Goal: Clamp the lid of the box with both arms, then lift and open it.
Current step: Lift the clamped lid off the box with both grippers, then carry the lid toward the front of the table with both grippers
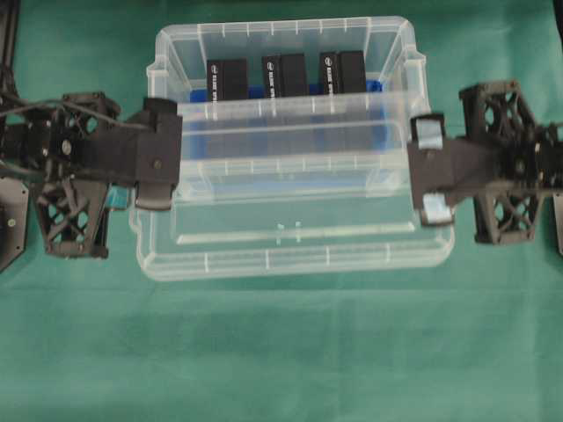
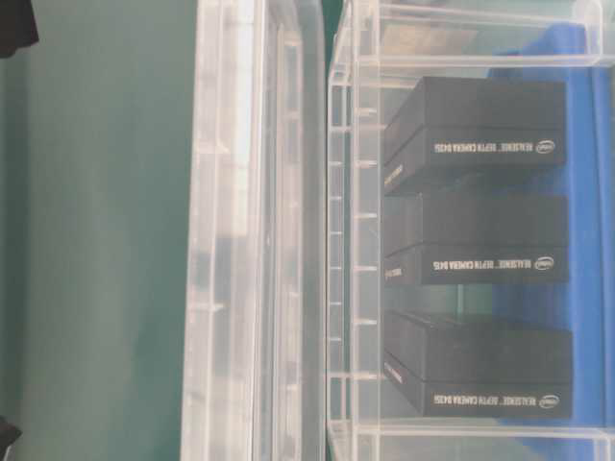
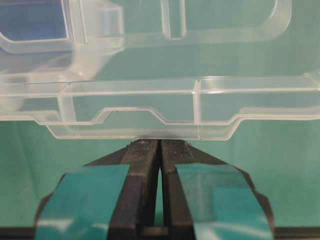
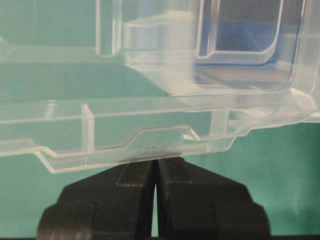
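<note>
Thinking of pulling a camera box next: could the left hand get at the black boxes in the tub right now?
Probably not: the left hand is shut on the lid, which partly covers the box and the black boxes.

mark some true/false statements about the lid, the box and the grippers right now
1. The lid sits square and sealed on the box. False: it is shifted toward the near side, leaving the far part open.
2. Three black boxes stand inside. True.
3. The left gripper is shut on the lid's edge. True.
4. The right gripper hangs wide open, clear of the lid. False: it is closed on the lid's edge.
5. The cloth is red. False: green.
</note>
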Controlling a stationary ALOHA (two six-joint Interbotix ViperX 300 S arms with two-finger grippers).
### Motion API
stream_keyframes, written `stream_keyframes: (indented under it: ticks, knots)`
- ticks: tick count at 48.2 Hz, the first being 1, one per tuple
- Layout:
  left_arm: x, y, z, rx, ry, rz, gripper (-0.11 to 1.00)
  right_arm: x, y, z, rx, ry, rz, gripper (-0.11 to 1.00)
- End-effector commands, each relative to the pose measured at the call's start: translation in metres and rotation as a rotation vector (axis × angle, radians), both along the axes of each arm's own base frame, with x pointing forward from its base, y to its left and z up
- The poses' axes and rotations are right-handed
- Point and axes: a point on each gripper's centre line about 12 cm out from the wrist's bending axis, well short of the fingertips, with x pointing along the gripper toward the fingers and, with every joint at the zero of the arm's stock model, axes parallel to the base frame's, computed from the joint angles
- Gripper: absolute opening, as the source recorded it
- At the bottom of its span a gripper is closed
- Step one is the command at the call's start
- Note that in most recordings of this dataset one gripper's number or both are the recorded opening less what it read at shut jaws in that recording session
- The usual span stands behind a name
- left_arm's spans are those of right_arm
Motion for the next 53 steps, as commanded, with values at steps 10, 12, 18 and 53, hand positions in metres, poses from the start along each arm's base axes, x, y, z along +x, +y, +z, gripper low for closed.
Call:
stream_keyframes:
  ticks: [10,12,18,53]
  knots:
    - [0.015,-0.02,0.022,-0.027,-0.1,-0.008,0.01,0.023,0.048,0.032,0.015,-0.121,0.064,0.0]
    - [0.015,-0.024,0.022,-0.028,-0.096,-0.017,0.01,0.024,0.053,0.032,0.011,-0.117,0.063,0.0]
    - [0.017,-0.037,0.022,-0.039,-0.102,-0.042,0.01,0.027,0.067,0.032,0.0,-0.107,0.065,0.0]
    - [0.023,-0.091,0.023,-0.08,-0.102,-0.131,0.01,0.038,0.118,0.033,-0.009,-0.076,0.066,0.0]
